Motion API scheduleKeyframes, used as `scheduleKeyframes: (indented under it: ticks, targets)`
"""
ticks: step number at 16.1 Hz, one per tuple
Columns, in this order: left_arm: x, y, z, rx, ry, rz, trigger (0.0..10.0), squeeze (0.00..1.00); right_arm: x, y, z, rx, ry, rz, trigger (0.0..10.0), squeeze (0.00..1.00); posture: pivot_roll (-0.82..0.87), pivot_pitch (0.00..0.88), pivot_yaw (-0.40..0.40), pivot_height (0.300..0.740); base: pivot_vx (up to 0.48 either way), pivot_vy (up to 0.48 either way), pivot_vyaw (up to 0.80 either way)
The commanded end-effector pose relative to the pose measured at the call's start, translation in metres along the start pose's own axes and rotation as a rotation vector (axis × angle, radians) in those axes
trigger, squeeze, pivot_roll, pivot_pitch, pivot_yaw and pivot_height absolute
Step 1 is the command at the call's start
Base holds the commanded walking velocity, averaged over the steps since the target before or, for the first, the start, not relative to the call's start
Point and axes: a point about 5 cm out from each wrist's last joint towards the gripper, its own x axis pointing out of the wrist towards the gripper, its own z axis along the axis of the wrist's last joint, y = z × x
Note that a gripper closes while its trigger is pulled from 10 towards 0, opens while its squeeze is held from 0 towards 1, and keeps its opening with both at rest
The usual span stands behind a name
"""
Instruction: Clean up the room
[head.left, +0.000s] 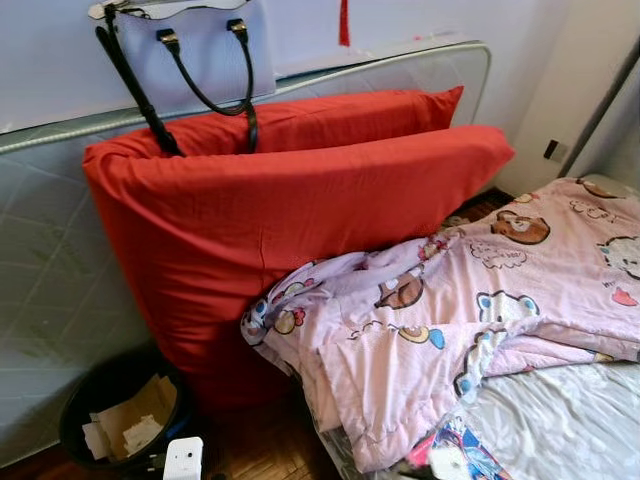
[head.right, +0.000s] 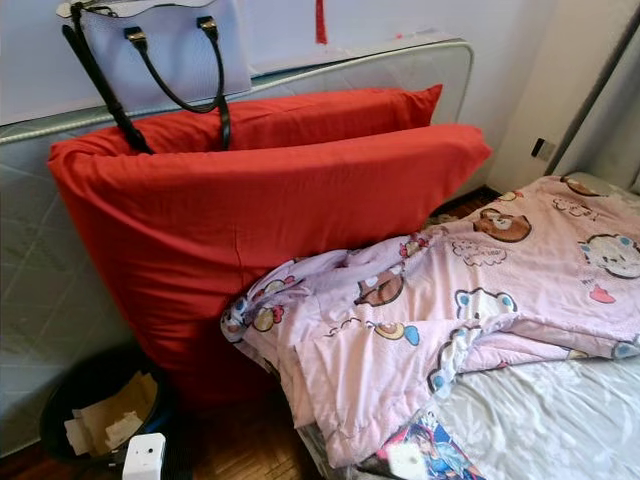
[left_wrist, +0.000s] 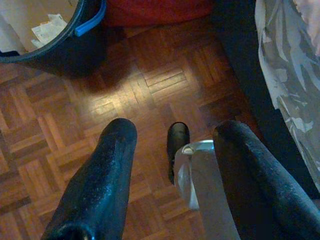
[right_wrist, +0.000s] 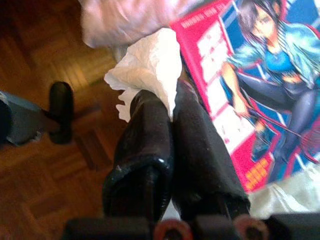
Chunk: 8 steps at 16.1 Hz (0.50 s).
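The magazine cover (right_wrist: 260, 95) bears lettering (too blurred to read).

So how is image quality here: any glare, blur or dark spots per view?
Eye views: sharp, evenly daylit, the bin in shade. Left wrist view: a glare patch on the parquet floor, left gripper open and crisp. Right wrist view: soft focus, the magazine blurred, the tissue in the right gripper washed out.

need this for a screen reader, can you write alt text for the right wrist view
The right gripper has its two black fingers closed on a crumpled white tissue, held beside a bright magazine with a cartoon figure on its cover. Wooden parquet floor lies below, and pink bedding bunches above.
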Motion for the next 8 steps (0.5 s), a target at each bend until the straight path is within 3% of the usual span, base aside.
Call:
scheduleKeyframes:
  ticks: [1, 4, 6, 8]
  targets:
    - [0.0, 0.001, -0.002, 0.014, 0.018, -0.002, 10.0, 0.0, -0.003, -0.009, -0.004, 0.01, -0.003, -0.006, 10.0, 0.0, 0.05, 0.0, -0.011, 0.74, 0.0, 0.289, 0.0]
    - [-0.001, 0.001, -0.003, 0.01, 0.021, -0.003, 10.0, 0.0, -0.007, -0.028, -0.008, 0.014, 0.007, -0.027, 10.0, 0.0, 0.05, 0.0, -0.009, 0.74, 0.0, 0.37, 0.0]
    - [-0.001, 0.001, -0.003, 0.01, 0.02, -0.003, 10.0, 0.0, -0.006, -0.029, -0.002, 0.013, 0.005, -0.028, 10.0, 0.0, 0.05, 0.0, -0.009, 0.74, 0.0, 0.435, 0.0]
    - [-0.001, 0.002, -0.003, 0.01, 0.02, -0.002, 10.0, 0.0, -0.002, -0.018, 0.003, 0.012, 0.0, -0.02, 10.0, 0.0, 0.05, 0.0, -0.008, 0.74, 0.0, 0.394, 0.0]
